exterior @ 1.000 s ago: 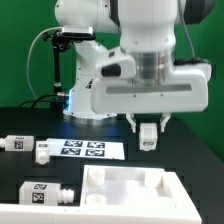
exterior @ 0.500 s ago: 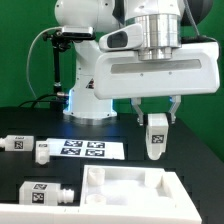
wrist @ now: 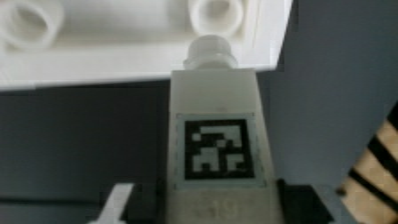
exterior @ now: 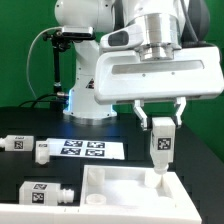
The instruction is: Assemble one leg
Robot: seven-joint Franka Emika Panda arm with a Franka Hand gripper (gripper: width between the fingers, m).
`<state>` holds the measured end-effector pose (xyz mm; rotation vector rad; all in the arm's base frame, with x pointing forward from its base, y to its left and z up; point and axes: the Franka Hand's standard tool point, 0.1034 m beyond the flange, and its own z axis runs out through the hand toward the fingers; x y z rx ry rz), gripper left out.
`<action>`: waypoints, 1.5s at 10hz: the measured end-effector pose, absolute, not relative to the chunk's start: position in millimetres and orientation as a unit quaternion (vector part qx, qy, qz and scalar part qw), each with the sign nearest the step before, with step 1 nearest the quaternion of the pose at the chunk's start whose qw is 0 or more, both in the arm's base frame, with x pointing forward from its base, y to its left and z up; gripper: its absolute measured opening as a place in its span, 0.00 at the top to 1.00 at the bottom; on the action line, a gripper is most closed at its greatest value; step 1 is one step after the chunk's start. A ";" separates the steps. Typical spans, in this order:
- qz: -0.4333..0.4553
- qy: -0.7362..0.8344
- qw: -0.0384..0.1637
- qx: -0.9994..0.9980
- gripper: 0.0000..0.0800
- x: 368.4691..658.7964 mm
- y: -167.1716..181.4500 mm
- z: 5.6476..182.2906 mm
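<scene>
My gripper (exterior: 161,123) is shut on a white leg (exterior: 160,148) with a black-and-white tag on its side. I hold it upright, its lower end right over the far right corner of the wide white panel (exterior: 120,187). In the wrist view the leg (wrist: 215,120) fills the middle between my fingers, and its round tip points at the panel's edge (wrist: 107,50), beside a round hole (wrist: 217,12). I cannot tell whether the tip touches the panel.
Three more white legs lie at the exterior view's left: one (exterior: 25,146) at the back, one (exterior: 45,193) at the marker board's left end, one at the front. The marker board (exterior: 85,149) lies behind the panel. The robot base stands at the back.
The gripper has moved toward the exterior view's right and up with the leg, from right of the marker board's end to over the panel's far right corner.
</scene>
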<state>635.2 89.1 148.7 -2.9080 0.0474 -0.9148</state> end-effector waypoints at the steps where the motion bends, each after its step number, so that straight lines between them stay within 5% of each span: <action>1: -0.327 0.015 0.044 -0.944 0.64 634.4 89.3 146.5; 8: -0.312 -0.018 0.026 -0.950 0.64 620.6 109.3 104.1; 15: -0.307 -0.016 0.022 -0.951 0.64 624.9 102.3 90.7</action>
